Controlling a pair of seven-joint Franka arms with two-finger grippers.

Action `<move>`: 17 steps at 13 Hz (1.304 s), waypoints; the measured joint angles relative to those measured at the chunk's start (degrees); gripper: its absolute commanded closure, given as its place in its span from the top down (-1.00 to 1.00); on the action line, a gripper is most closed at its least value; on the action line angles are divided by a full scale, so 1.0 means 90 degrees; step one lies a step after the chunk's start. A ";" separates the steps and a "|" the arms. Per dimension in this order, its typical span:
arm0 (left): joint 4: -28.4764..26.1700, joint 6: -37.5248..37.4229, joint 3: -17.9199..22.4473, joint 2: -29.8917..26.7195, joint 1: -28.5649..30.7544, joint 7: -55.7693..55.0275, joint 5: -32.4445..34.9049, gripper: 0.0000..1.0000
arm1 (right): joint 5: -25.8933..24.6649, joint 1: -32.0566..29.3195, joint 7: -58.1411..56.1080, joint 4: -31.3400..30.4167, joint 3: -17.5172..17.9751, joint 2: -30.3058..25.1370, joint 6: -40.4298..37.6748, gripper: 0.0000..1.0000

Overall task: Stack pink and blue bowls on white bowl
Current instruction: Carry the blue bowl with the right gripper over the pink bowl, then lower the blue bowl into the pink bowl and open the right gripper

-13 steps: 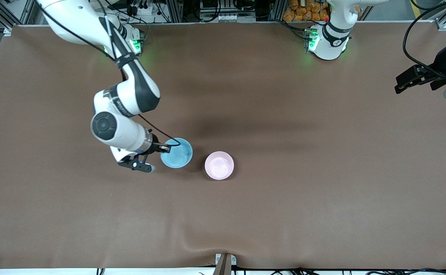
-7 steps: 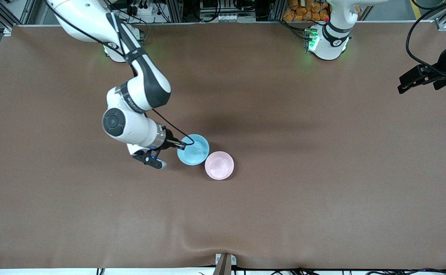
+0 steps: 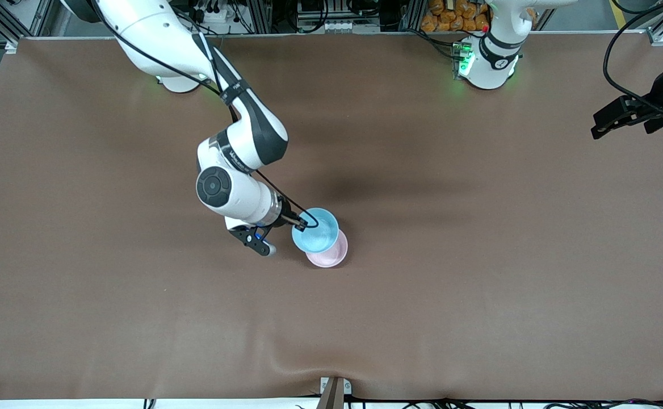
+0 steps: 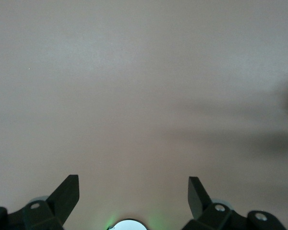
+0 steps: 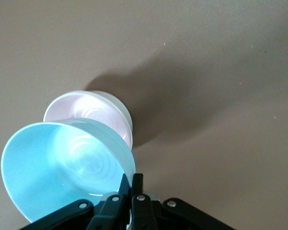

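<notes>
Blue bowl [image 3: 315, 230], pinched at its rim by the right gripper [image 3: 299, 222], has moved over the pink bowl [image 3: 331, 253] at centre frame. Left gripper [image 3: 621, 118], spread open, waits over the brown table [image 3: 479, 284], upper right.

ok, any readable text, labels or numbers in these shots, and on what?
No text can be read with certainty.
Right arm's wrist band: small white lettering, too small to read.
Left arm's base: a small dark mark, too blurred to read.
Blue bowl and pink bowl: plain, no print.
Wrist views: no text.
</notes>
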 measured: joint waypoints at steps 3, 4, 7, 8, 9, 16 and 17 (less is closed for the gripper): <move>0.0016 0.0000 0.0019 -0.0014 0.0006 0.0000 0.0000 1.00 | 0.0000 0.0034 0.0030 0.0091 0.0001 0.0309 0.0475 -1.00; 0.0019 0.0000 0.0025 -0.0021 0.0009 0.0000 0.0000 1.00 | 0.0000 0.0061 0.0054 0.0103 0.0001 0.0373 0.0555 -1.00; 0.0019 0.0000 0.0038 -0.0025 0.0048 0.0000 0.0000 1.00 | 0.0001 0.0146 0.0135 0.0144 0.0003 0.0433 0.0587 -1.00; 0.0018 0.0000 0.0039 -0.0025 0.0127 0.0005 0.0000 1.00 | 0.0001 0.0162 0.0146 0.0145 0.0003 0.0437 0.0629 -1.00; 0.0014 -0.0003 0.0043 -0.0025 0.0213 0.0044 0.0000 1.00 | 0.0001 0.0179 0.0149 0.0145 0.0003 0.0445 0.0682 -1.00; 0.0003 -0.0239 0.0048 -0.0025 0.0343 0.0143 0.0000 1.00 | 0.0000 0.0266 0.0154 0.0146 -0.0039 0.0506 0.0742 1.00; 0.0003 -0.0248 0.0048 -0.0025 0.0350 0.0149 0.0000 1.00 | 0.0000 0.0259 0.0160 0.0148 -0.0057 0.0506 0.0742 1.00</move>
